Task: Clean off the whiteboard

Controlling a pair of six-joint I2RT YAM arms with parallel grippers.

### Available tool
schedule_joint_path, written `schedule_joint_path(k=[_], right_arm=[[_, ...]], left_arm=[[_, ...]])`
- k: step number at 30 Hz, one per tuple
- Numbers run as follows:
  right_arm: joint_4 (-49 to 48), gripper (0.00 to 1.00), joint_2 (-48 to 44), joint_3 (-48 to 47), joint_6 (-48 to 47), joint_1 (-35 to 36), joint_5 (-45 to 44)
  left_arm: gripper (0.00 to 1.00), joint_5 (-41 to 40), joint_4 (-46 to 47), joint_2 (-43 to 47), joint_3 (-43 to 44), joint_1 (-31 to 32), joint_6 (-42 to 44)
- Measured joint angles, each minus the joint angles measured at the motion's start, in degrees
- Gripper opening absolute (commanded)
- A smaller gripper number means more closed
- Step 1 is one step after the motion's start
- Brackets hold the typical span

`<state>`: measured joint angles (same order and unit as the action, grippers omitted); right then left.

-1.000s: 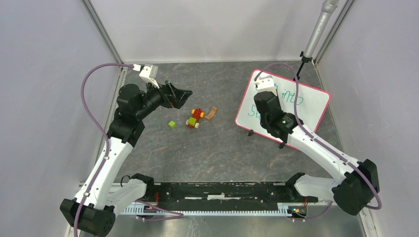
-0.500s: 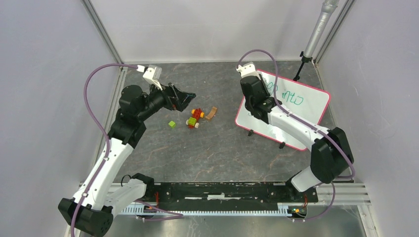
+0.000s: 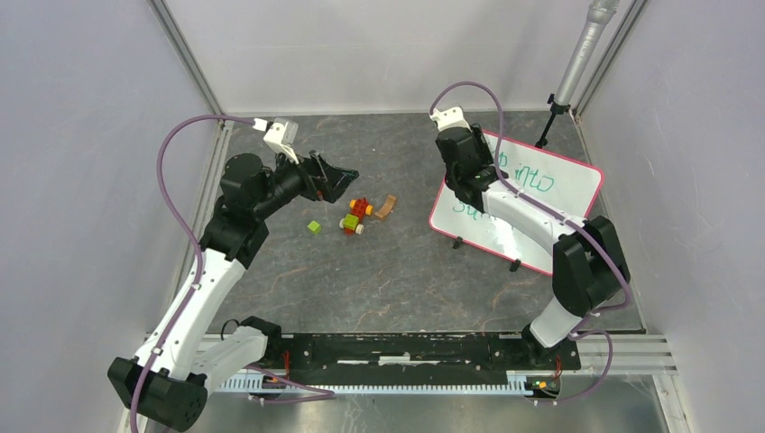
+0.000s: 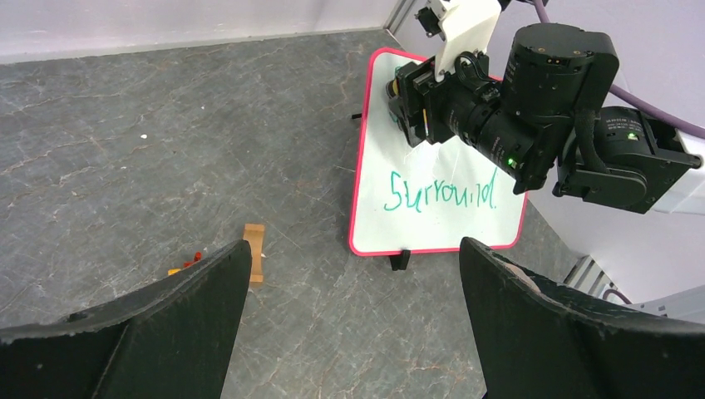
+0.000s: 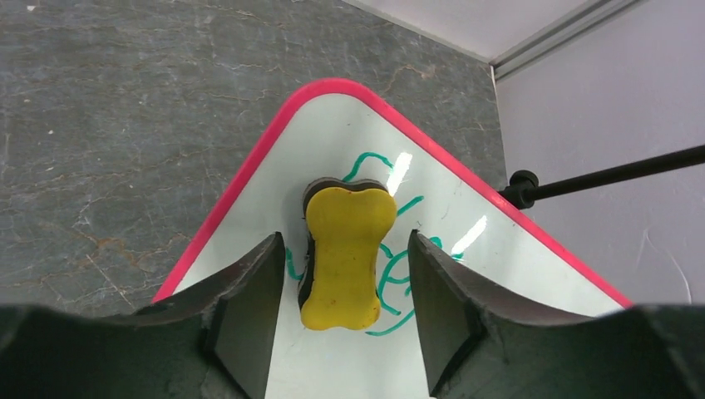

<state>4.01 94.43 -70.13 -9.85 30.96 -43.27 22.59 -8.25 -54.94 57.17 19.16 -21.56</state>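
Note:
The whiteboard (image 3: 564,194) lies at the right, pink-framed, with green writing on it. It also shows in the left wrist view (image 4: 441,229) and the right wrist view (image 5: 332,133). My right gripper (image 3: 462,146) is over the board's far left corner. It is open (image 5: 345,241), its fingers on either side of a yellow eraser (image 5: 345,270) that lies on the green marks, with gaps on both sides. My left gripper (image 3: 338,176) is open and empty (image 4: 353,245), held above the floor left of the board.
Small toy pieces lie mid-floor: a green block (image 3: 313,227), a red and yellow cluster (image 3: 356,215) and a wooden piece (image 3: 388,206). A black stand with a grey pole (image 3: 577,54) rises behind the board. Walls close in on three sides.
My right arm has moved a short way to the board's far left corner, still covering part of the lower line of writing. The left arm has barely moved.

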Motion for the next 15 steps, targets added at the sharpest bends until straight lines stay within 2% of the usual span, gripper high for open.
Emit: schedule_joint_path(k=[1,4,9,12,15], right_arm=[[0.0,0.64,0.0,0.0,0.1,0.0,0.3],[0.2,0.53,0.0,0.0,0.0,0.0,1.2],[0.1,0.45,0.0,0.0,0.1,-0.1,1.6],[0.0,0.45,0.0,0.0,0.2,-0.3,1.7],[-0.1,0.52,0.0,0.0,0.5,-0.6,1.9]], left_arm=[[1.00,0.0,0.0,0.0,0.0,0.0,0.0],[1.00,0.0,0.0,-0.1,0.0,0.0,0.0],[1.00,0.0,0.0,-0.2,0.0,0.0,0.0],[1.00,0.0,0.0,-0.2,0.0,0.0,0.0],[1.00,0.0,0.0,-0.3,0.0,0.0,0.0]])
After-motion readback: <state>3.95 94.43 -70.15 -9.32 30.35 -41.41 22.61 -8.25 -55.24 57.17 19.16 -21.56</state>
